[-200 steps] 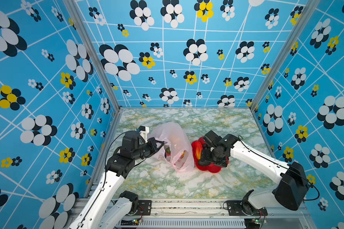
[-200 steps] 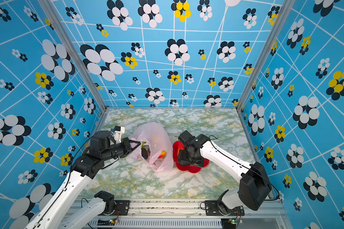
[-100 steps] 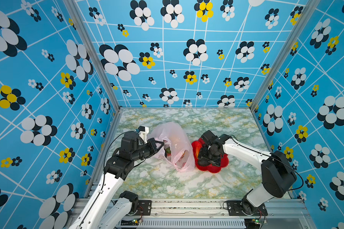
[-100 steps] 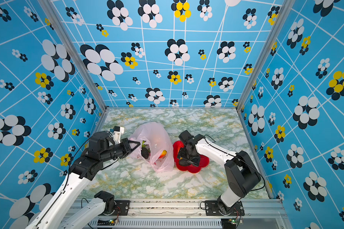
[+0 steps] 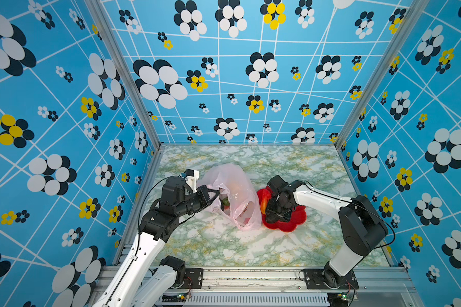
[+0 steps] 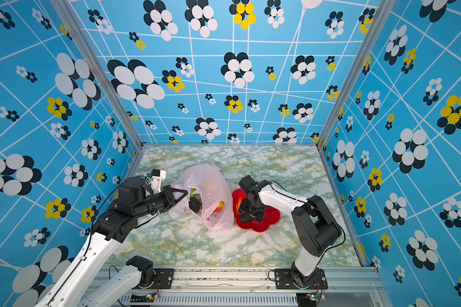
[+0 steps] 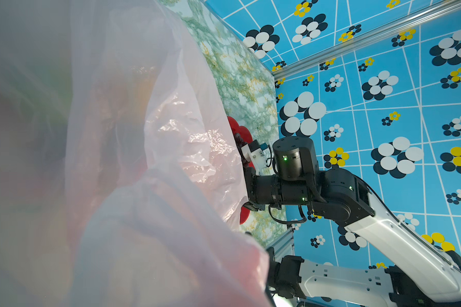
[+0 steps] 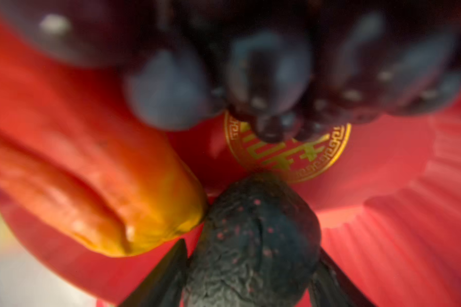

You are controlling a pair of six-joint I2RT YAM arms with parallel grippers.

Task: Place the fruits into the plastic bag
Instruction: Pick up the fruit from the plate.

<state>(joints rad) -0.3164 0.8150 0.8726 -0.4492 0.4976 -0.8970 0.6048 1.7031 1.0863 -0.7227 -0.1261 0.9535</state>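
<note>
**A:** Mid-left of frame, the left end effector (image 6: 183, 192) is pinched tight on the plastic bag (image 6: 210, 178) rim. Some fruits (image 6: 218, 206) show inside, centre of the worktop (image 6: 197, 247).

**B:** The right end effector (image 8: 252, 248), partly open, grips the dark avocado (image 8: 258, 226) on the red plate (image 5: 290, 224), beside the grapes (image 8: 264, 79).

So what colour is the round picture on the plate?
The emblem is gold on the red plate; right wrist view shows it best.

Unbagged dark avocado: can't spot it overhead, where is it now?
Right wrist view: the dark avocado lies on the red plate, right of the plastic bag, between the fingers of the right claw, touching the red-yellow fruit.
</note>
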